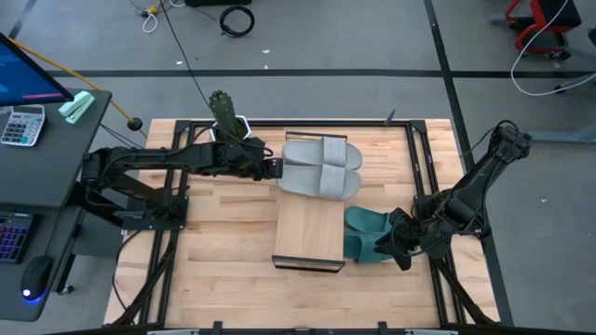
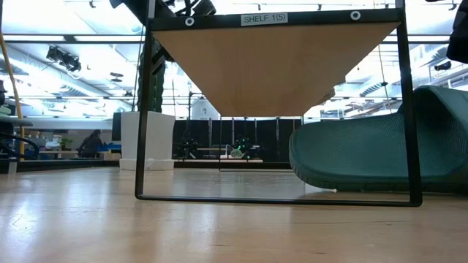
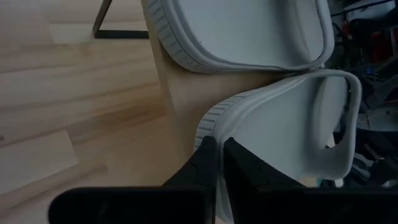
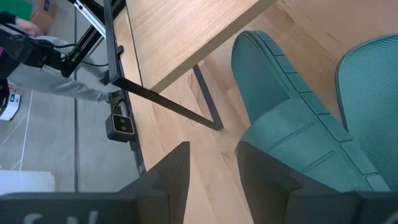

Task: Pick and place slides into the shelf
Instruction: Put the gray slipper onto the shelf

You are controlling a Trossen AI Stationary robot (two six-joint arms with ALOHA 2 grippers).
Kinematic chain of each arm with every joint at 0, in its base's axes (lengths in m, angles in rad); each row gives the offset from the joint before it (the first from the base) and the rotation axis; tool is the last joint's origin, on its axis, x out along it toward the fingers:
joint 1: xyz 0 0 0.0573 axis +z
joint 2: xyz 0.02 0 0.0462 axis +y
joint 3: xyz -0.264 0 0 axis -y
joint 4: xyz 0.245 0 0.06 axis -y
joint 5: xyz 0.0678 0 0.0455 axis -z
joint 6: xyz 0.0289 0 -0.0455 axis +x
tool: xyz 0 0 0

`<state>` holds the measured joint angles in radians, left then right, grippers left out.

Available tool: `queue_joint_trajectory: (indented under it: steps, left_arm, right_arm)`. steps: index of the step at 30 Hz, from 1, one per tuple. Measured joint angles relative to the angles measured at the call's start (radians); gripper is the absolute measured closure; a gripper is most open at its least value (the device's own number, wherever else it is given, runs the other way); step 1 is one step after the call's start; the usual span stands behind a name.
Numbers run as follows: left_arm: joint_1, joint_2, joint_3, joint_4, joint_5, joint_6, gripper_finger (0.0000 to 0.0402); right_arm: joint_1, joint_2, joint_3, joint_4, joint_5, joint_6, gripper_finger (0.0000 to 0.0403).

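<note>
Grey slides (image 1: 321, 166) lie paired at the shelf's (image 1: 310, 233) far end, left end effector (image 1: 276, 168) pressed together beside them, while right end effector (image 1: 399, 245), spread, reaches teal slides (image 1: 366, 234) alongside for pickup.

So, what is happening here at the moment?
The robot is moving slides onto the shelf. The grey pair already lies on the shelf's far end, and the left gripper is shut at the edge of one of them. The right gripper is open beside the teal pair, which lies on the table next to the shelf.
</note>
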<state>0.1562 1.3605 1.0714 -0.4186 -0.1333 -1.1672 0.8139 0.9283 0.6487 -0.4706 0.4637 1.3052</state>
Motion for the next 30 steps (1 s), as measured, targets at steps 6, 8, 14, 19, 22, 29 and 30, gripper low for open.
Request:
queue_joint_trajectory:
  steps: [6,8,14,19,22,29,30]
  left_arm:
    - [0.000,0.000,0.000,0.001,-0.002,0.001,0.0387]
    - [0.000,0.000,0.000,0.001,-0.003,0.004,0.0389]
    - [0.000,0.008,0.000,0.001,-0.004,0.006,0.0371]
    - [0.000,0.008,0.000,0.004,-0.010,0.004,0.0365]
    - [0.000,0.008,0.000,0.004,-0.011,0.003,0.0364]
    - [0.000,0.008,0.000,0.004,-0.014,0.001,0.0363]
    - [0.000,0.008,0.000,0.005,-0.017,0.000,0.0363]
  right_arm:
    - [0.000,0.000,0.000,0.000,0.000,0.000,0.0261]
    - [0.000,0.000,0.000,0.000,0.000,0.000,0.0261]
    - [0.000,0.000,0.000,0.000,0.000,0.001,0.0261]
    - [0.000,0.000,0.000,0.000,0.000,0.005,0.0261]
    - [0.000,0.000,0.000,0.000,0.000,0.006,0.0261]
    - [0.000,0.000,0.000,0.000,0.000,0.012,0.0261]
    - [0.000,0.000,0.000,0.000,0.000,0.012,0.0261]
